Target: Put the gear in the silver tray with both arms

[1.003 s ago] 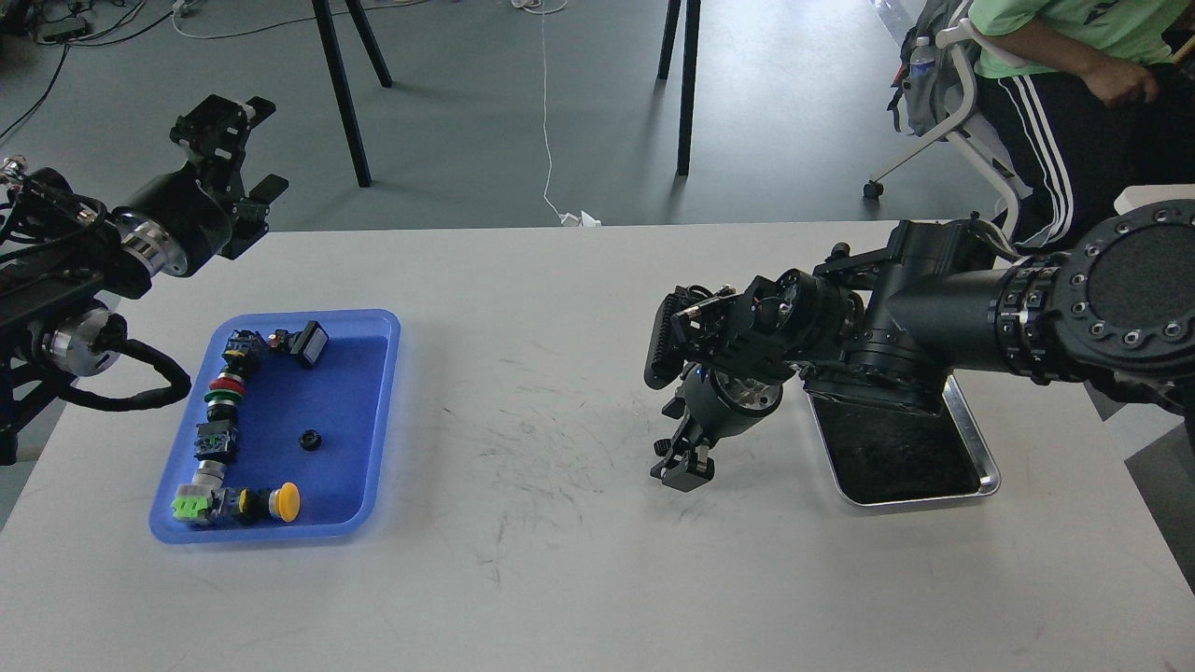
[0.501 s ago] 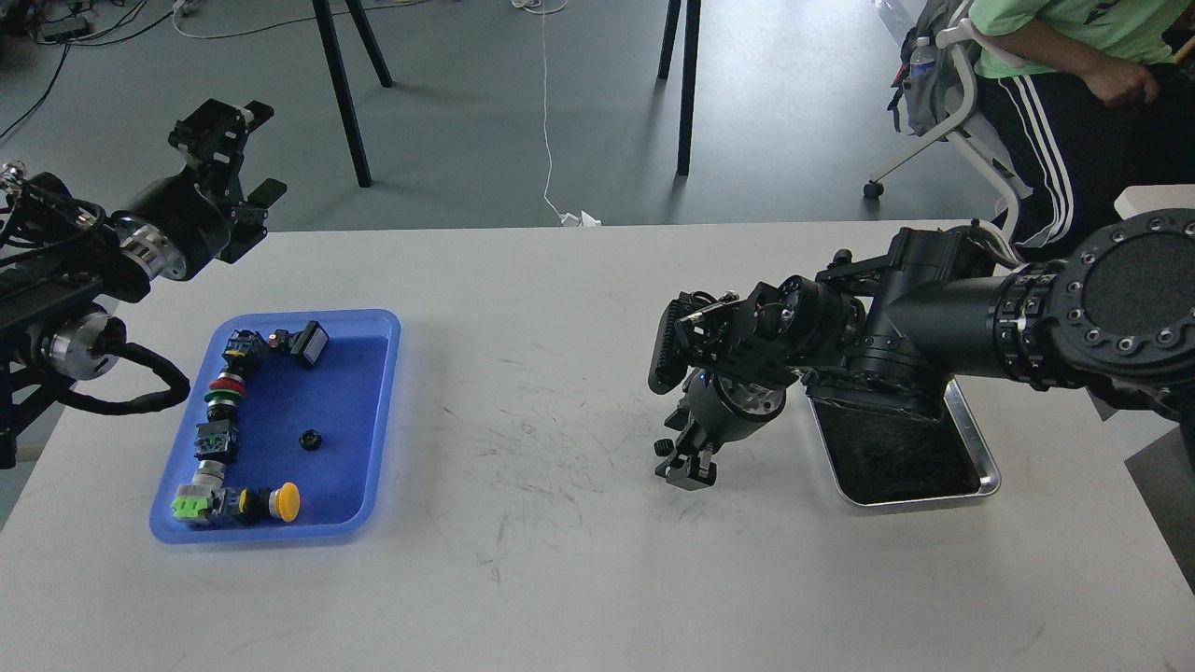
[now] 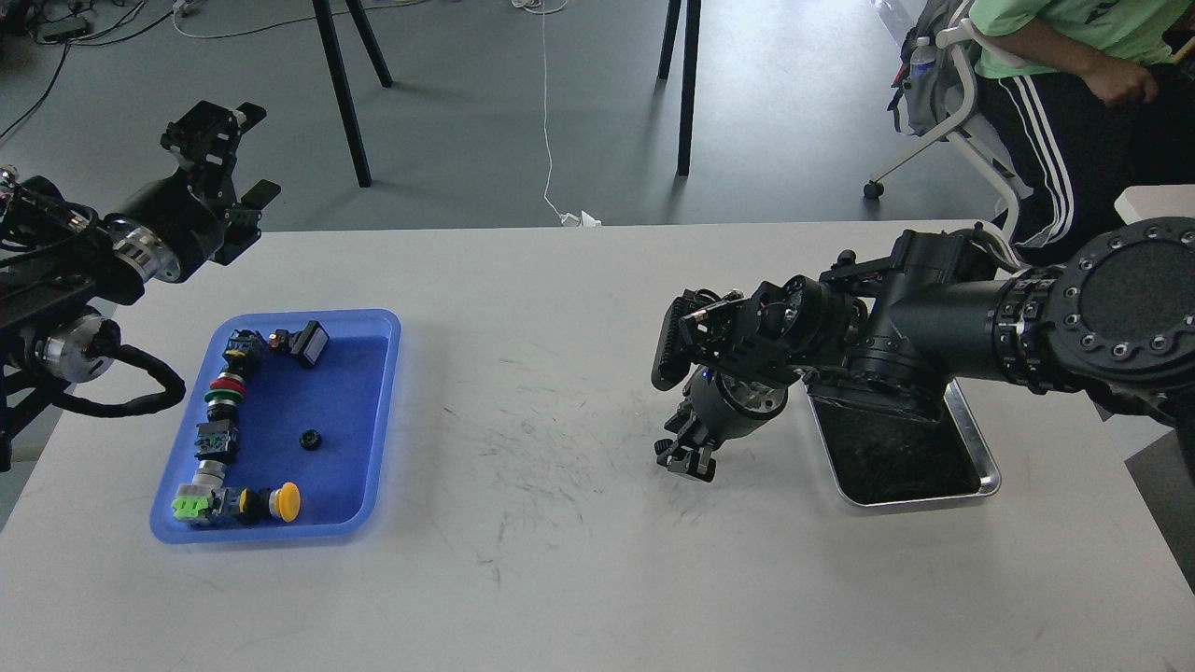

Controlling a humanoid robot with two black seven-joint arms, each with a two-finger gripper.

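Note:
A small black gear [image 3: 309, 439] lies in the blue tray [image 3: 378, 411], right of a row of parts. The silver tray [image 3: 971, 439], shiny-rimmed with a dark scuffed floor, sits at the right and is partly covered by my right arm. My right gripper [image 3: 686, 459] points down at the table just left of the silver tray; it is dark and its fingers cannot be told apart. My left gripper [image 3: 229, 159] is raised beyond the table's far left edge, above and behind the blue tray, with its fingers apart and empty.
Several push buttons and switch parts [image 3: 224, 411] line the blue tray's left and front sides, one with a yellow cap [image 3: 288, 501]. A seated person [image 3: 1055, 84] and chair are at the far right. Stand legs [image 3: 341, 84] rise behind the table.
My left gripper has barely moved. My right gripper has come down a little. The gear has not moved.

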